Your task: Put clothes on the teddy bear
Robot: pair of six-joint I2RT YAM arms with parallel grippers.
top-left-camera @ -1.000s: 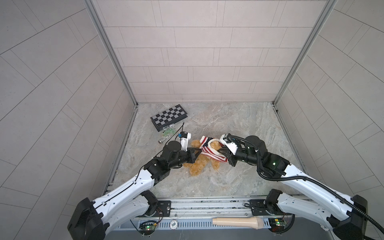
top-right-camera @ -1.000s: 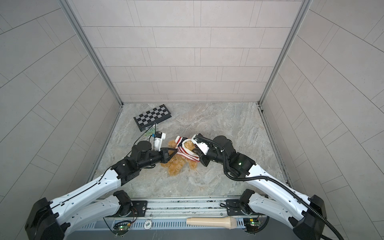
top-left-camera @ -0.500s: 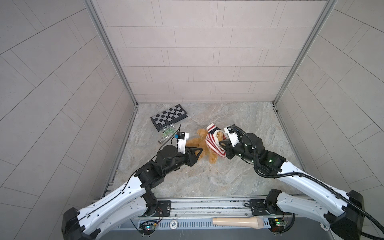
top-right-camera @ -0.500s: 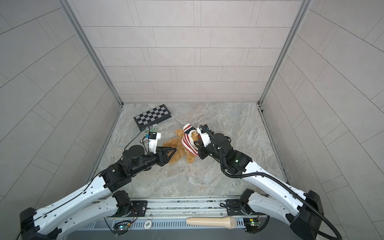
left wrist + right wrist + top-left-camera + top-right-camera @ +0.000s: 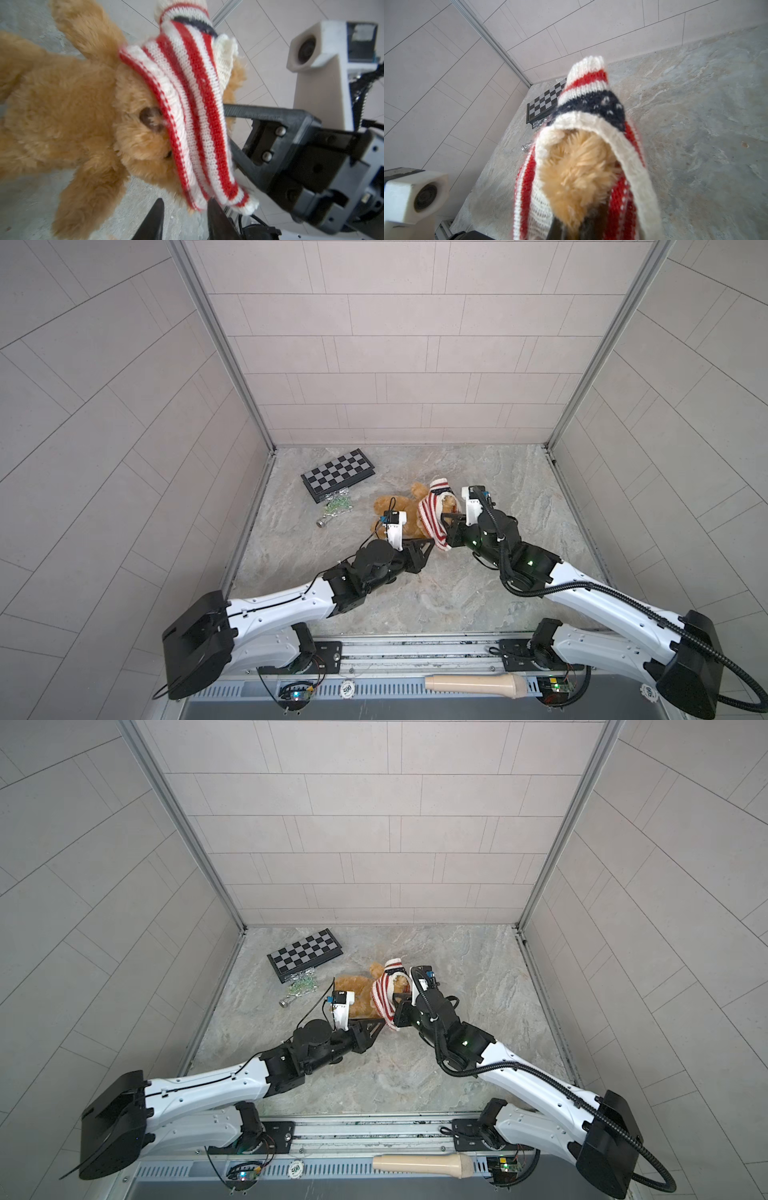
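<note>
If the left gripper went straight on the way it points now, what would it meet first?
Probably the striped sweater, its hem hanging just beyond the left gripper; the teddy bear lies behind it. Depth unclear.

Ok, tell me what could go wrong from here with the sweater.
1. The sweater sits bunched over the head of the bear only, and the left gripper is open, holding nothing. A pull by the right gripper, shut on the fur of the head, may drag the whole bear instead of sliding the sweater down.
2. The left gripper's tips sit at the hem, beside fur. Closing there could pinch fur with the knit, or miss the hem.
</note>
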